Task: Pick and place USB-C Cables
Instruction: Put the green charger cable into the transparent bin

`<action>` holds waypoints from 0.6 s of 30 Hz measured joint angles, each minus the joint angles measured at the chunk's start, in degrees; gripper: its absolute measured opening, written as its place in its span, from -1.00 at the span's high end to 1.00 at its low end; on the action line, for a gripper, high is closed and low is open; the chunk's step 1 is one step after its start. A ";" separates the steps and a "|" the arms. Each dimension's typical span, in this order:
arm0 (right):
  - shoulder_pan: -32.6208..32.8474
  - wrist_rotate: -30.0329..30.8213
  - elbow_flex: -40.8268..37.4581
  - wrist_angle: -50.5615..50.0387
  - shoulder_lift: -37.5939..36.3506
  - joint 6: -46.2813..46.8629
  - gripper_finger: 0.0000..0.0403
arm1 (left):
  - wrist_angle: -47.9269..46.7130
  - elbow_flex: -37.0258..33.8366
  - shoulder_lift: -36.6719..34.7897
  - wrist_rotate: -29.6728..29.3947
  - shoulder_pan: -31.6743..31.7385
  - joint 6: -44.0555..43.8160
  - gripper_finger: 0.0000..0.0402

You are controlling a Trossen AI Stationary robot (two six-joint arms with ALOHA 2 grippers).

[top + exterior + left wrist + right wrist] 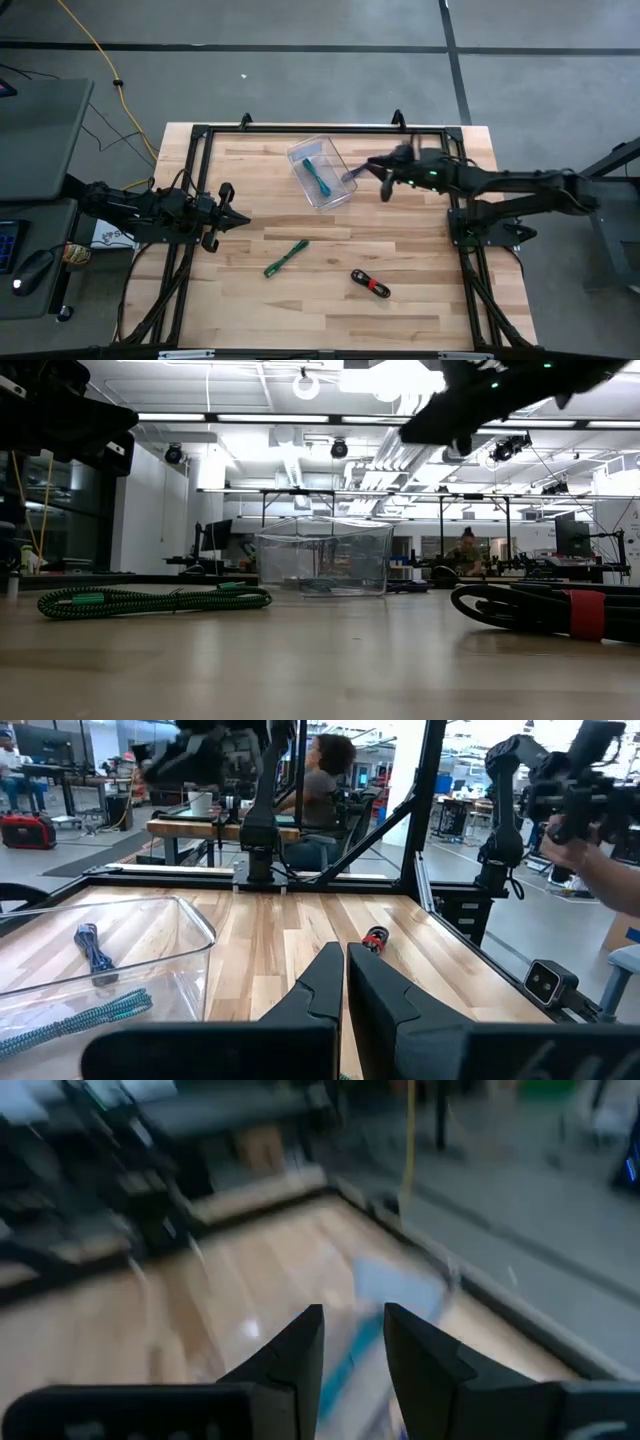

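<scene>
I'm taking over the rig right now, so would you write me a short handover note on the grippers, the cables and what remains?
Left gripper: shut, empty, waiting over the table's left side.
Right gripper: partly open, empty, hovering just beside the clear bin on its right-arm side.
Done: teal cable lies inside the bin.
Left: purple cable on the table just right of the bin; green cable on the table near the middle, front of the bin; black cable with red band farther front and right. All three still need picking and placing in the bin.
</scene>
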 joint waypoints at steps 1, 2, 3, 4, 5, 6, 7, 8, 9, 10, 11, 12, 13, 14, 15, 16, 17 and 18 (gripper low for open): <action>0.00 -0.40 -1.54 2.35 -1.58 -0.69 0.51 | 0.00 -0.01 0.00 -0.02 0.00 0.00 1.00; 0.00 -1.11 -3.07 4.39 -3.19 -1.45 0.51 | 0.00 -0.01 0.00 0.00 0.02 0.00 1.00; 0.00 -1.75 -4.40 5.91 -4.45 -1.94 0.51 | 0.00 0.02 0.00 0.00 0.00 0.00 1.00; 0.00 -2.32 -5.42 6.94 -5.54 -2.45 0.51 | 0.00 0.00 0.00 0.00 0.02 0.00 1.00; 0.00 -2.70 -6.28 7.18 -6.65 -2.83 0.51 | 0.00 0.00 -0.01 0.00 0.01 0.00 1.00; 0.00 -2.74 -7.09 7.17 -7.54 -3.14 0.51 | 0.00 -0.01 0.00 -0.02 0.02 0.00 1.00; 0.00 -2.78 -7.66 7.17 -8.17 -3.46 0.51 | 0.00 -0.01 0.00 0.00 0.01 0.00 1.00; 0.00 -2.78 -8.26 7.10 -8.71 -3.76 0.51 | 0.00 0.00 0.00 0.00 0.00 0.00 1.00; 0.00 -2.78 -8.66 6.70 -9.10 -3.99 0.51 | 0.00 0.01 0.00 -0.03 0.00 0.00 1.00; 0.00 -2.78 -8.83 6.42 -9.25 -4.03 0.51 | 0.03 -0.01 0.00 -0.03 0.02 0.15 1.00; 0.00 -2.80 -8.85 6.09 -9.32 -4.01 0.51 | 0.14 0.00 0.00 -0.14 0.02 0.70 1.00; 0.00 -2.82 -8.85 6.05 -9.33 -3.93 0.51 | 0.31 -0.01 0.00 -0.17 0.02 1.46 1.00; 0.00 -2.82 -8.85 6.04 -9.31 -3.95 0.51 | 0.39 0.01 -0.02 -0.17 0.02 1.99 1.00; 0.00 -2.82 -8.85 6.07 -9.28 -3.94 0.51 | 0.35 0.00 0.00 -0.17 0.01 2.00 1.00; 0.00 -2.80 -8.85 6.27 -9.23 -3.94 0.51 | 0.35 -0.01 0.00 -0.17 0.02 1.84 1.00; 0.00 -2.72 -8.85 6.47 -9.22 -3.95 0.51 | 0.36 0.00 0.00 -0.17 0.02 1.47 1.00; 0.00 -2.55 -8.85 6.78 -9.22 -3.93 0.51 | 0.35 0.01 0.00 -0.19 0.02 1.49 1.00; 0.00 -2.53 -8.85 7.10 -9.22 -3.96 0.51 | 0.44 -0.01 0.00 -0.17 0.01 1.51 1.00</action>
